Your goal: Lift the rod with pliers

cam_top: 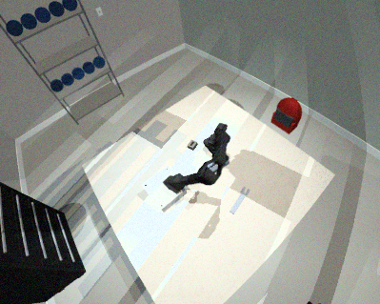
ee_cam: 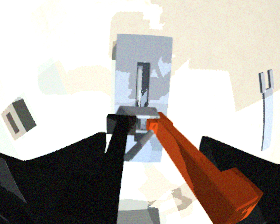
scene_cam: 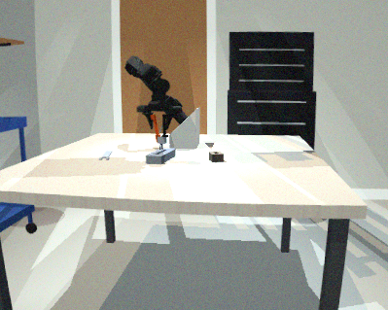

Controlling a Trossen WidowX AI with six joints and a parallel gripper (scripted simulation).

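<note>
Pliers (scene_cam: 157, 127) (ee_cam: 185, 160) are apparently being held by spread handles between well-parted fingers of gripper (cam_top: 218, 155) (scene_cam: 158, 123) (ee_cam: 155, 141); stiff, likely weighty, best being gripped squarely across both.

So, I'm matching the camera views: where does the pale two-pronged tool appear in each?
The two-pronged tool:
Top: just right of centre, low.
Exterior: left of centre, about mid-height.
Wrist: far right edge, prongs up.
Shared landmark: the small slotted box, in all three.
</note>
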